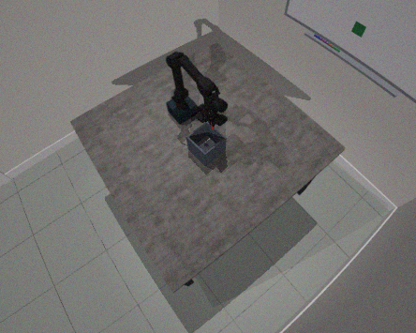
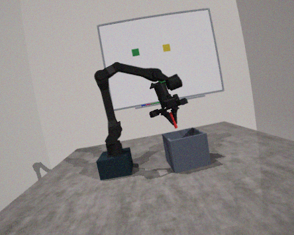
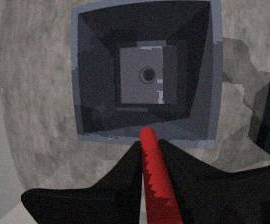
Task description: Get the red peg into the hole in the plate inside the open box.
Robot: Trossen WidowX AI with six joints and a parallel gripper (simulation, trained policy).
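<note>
Grey, mottled surface (image 1: 150,197) (image 2: 149,202) (image 3: 35,65) carries the open box (image 1: 207,152) (image 2: 189,152) (image 3: 218,75). Above the box's rim, the tool (image 1: 213,123) (image 2: 174,122) (image 3: 149,145) is clamped on the peg (image 1: 213,127) (image 2: 173,120) (image 3: 156,175), tilted, outside the hole (image 3: 148,75).

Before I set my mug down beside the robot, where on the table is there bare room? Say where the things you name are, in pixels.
The table's (image 1: 150,202) (image 2: 139,202) broad stretch on the side of the box (image 1: 207,158) (image 2: 190,152) away from the arm (image 1: 177,77) (image 2: 106,99). Crowded: between box and arm's base, under the hand (image 1: 213,123) (image 2: 175,124).

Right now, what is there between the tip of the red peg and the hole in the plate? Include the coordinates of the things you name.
Only open air, it seems: the wrist view shows nothing between the tip of the red peg (image 2: 173,120) (image 3: 154,165) and the hole (image 3: 148,75).
</note>
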